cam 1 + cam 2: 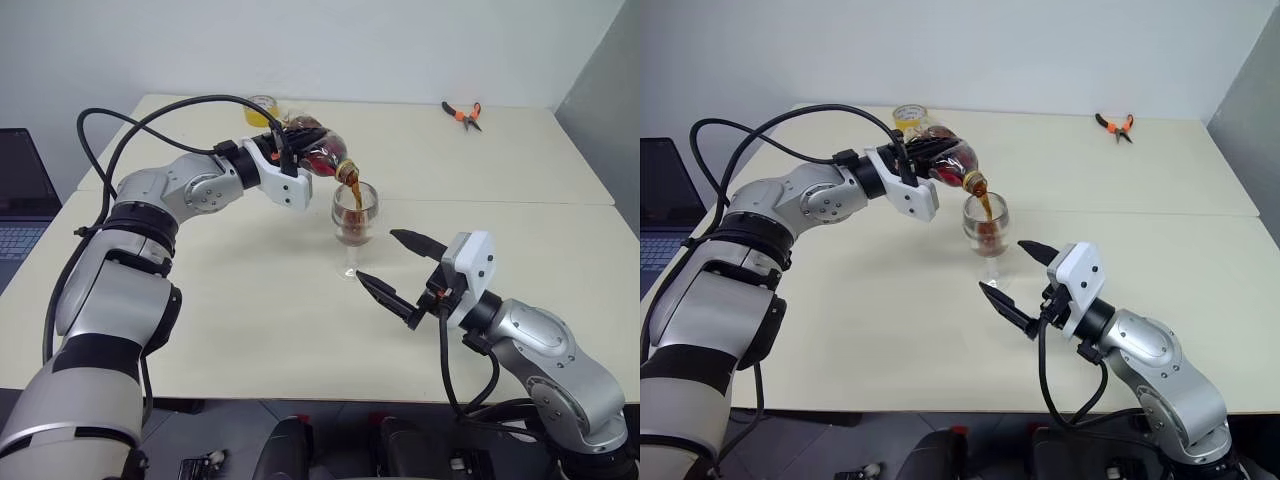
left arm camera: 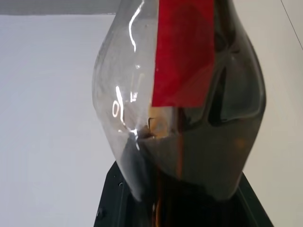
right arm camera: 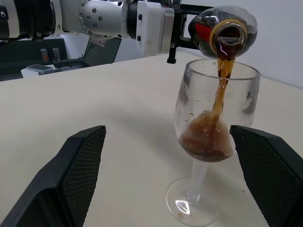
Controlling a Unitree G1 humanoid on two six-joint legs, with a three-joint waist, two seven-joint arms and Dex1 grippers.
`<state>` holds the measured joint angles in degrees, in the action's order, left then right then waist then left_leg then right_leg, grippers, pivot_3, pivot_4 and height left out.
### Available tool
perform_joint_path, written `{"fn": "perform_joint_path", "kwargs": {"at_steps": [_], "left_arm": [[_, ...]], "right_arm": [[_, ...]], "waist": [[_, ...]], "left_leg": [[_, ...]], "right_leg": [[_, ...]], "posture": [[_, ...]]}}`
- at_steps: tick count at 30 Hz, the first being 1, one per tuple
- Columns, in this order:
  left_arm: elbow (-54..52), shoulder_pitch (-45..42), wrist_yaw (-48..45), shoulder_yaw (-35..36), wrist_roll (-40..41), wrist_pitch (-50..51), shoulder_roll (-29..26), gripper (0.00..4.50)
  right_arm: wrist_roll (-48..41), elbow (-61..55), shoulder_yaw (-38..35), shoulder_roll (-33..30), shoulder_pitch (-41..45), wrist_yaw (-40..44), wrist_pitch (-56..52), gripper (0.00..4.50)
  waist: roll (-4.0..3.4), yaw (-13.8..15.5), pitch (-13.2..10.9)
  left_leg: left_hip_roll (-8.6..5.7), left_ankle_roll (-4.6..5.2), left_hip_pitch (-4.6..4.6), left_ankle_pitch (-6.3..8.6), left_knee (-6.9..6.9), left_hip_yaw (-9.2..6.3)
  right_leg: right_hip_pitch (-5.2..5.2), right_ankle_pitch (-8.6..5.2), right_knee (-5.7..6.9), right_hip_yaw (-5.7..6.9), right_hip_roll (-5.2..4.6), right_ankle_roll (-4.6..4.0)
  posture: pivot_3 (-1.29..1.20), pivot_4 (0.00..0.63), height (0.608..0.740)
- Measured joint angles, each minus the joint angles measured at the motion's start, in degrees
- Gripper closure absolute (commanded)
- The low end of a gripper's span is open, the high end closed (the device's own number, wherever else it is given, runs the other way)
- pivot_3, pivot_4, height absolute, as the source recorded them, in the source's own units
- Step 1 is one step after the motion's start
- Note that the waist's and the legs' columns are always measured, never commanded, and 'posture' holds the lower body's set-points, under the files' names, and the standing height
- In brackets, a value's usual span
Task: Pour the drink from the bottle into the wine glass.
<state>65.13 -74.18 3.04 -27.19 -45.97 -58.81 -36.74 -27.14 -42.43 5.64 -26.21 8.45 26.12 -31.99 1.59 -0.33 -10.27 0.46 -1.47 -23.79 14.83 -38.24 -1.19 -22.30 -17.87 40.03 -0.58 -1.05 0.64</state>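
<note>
The bottle (image 1: 318, 150) is pinched in the jaws of the left gripper (image 1: 283, 152) and tipped so that the drink (image 3: 218, 97) falls into the wine glass (image 1: 354, 222), near the middle of the desk (image 1: 250, 300). The right gripper (image 1: 398, 268) is kept just beside the stem with its jaws spread wide, probably to steady the glass if needed.

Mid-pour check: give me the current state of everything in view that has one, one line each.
bottle: uncapped, tipped mouth-down over the glass, held by the left gripper.
drink: streaming from the bottle's mouth into the glass.
wine glass: upright on the table, bowl partly filled, foamy.
left gripper: shut on the bottle.
right gripper: open, fingertips pointing at the glass, not touching.
pliers: lying on the far table, untouched.
</note>
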Motion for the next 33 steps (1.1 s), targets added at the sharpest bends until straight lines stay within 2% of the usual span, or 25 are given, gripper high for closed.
{"fn": "perform_joint_path", "kwargs": {"at_steps": [24, 33], "left_arm": [[0.77, -1.24, 1.38, -0.95, -0.42, 1.06, -0.29, 3.76], [0.86, -1.53, 1.42, -1.05, -0.42, 1.13, -0.71, 3.76]], "right_arm": [[0.00, 0.00, 0.00, 0.04, 0.00, -0.05, 0.02, 0.00], [-0.08, 0.05, -2.25, 2.85, 1.47, -1.21, 1.66, 0.00]], "waist": [[0.00, 0.00, 0.00], [0.01, 0.01, 0.00]], "left_leg": [[0.00, 0.00, 0.00, 0.00, -0.04, 0.01], [0.00, 0.00, -0.01, 0.00, -0.10, 0.02]], "right_leg": [[0.00, 0.00, 0.02, 0.00, 0.00, 0.00], [0.00, 0.00, 0.05, 0.03, 0.00, 0.00]], "posture": [[0.00, 0.150, 0.740], [0.00, 0.150, 0.740]]}}
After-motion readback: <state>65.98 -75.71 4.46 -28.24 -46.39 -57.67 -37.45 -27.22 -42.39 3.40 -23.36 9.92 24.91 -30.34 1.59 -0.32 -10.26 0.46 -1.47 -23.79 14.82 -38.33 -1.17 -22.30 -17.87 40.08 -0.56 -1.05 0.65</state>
